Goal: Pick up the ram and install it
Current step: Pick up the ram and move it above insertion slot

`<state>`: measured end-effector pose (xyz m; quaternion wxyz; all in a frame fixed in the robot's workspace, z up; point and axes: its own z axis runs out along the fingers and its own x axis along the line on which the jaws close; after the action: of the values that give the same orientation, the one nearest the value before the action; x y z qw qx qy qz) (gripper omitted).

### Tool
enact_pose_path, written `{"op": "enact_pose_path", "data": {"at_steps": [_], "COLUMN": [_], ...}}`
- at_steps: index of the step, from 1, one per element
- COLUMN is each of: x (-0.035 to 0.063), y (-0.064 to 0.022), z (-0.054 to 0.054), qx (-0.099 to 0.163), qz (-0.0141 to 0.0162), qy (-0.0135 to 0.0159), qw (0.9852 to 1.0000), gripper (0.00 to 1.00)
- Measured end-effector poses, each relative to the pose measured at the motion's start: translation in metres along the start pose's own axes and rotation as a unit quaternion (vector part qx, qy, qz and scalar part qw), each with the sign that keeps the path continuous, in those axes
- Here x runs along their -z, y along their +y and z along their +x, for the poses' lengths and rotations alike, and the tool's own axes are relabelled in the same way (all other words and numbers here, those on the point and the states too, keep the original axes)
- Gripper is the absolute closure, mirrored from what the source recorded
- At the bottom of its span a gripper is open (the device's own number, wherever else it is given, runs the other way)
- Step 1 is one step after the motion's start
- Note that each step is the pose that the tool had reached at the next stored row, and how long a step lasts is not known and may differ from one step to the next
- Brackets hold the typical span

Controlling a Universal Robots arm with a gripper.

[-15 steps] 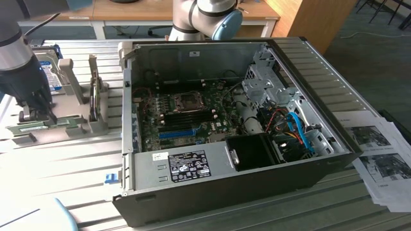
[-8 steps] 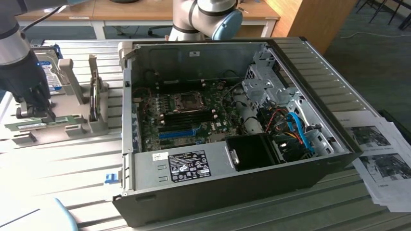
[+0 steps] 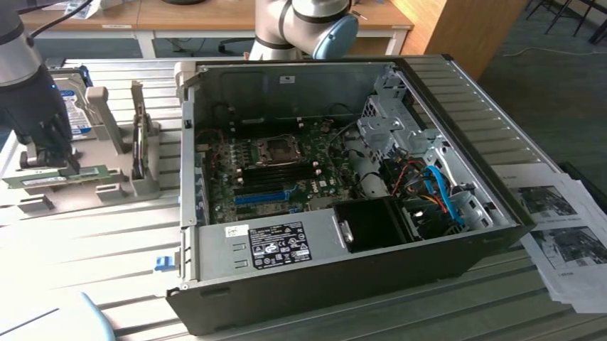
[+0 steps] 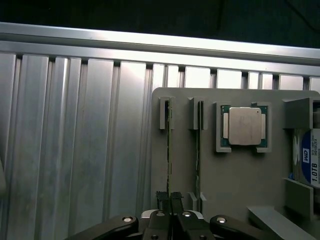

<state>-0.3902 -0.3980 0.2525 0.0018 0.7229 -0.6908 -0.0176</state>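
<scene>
The black two-fingered claw (image 4: 169,199) is clenched: its fingertips press together on the upper edge of the thin green circuit-board ram stick (image 4: 169,145), near one end of it. The ram stick stands on its long edge in a narrow slot of the flat grey plastic holder (image 4: 240,185), the slot farthest from the holder's hard-drive bay. It does not look lifted, since its far end sits in a small grey bracket of the holder.

In the holder's next slot, just beside it, stands a second thin board (image 4: 198,145), seen edge-on and untouched. Past that, in a square recess of the holder, lies a square silver-capped processor chip (image 4: 245,125). At the holder's far side stands a boxy silver hard drive with a blue-and-white label (image 4: 310,160). The holder rests on a ribbed aluminium table (image 4: 75,150).

Beside the holder, to the exterior view's right, an open black computer case (image 3: 313,298) lies on its side. The long black memory slots (image 3: 275,169) of the green motherboard (image 3: 313,188) inside look empty, as far as I can tell.

I judge the task barely begun. The grasp is made, but the ram stick is neither out of the holder nor seated in the motherboard.
</scene>
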Motion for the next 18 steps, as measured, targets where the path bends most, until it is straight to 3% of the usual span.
{"op": "enact_pose_path", "data": {"at_steps": [6,18], "x": [0.0083,0.0285], "y": [-0.0013,-0.0055], "z": [0.000,0.000], "qx": [0.000,0.000], "qz": [-0.0017,-0.0081], "qy": [0.0006,0.0025], "qw": [1.0000,1.0000], "gripper": [0.89,0.89]}}
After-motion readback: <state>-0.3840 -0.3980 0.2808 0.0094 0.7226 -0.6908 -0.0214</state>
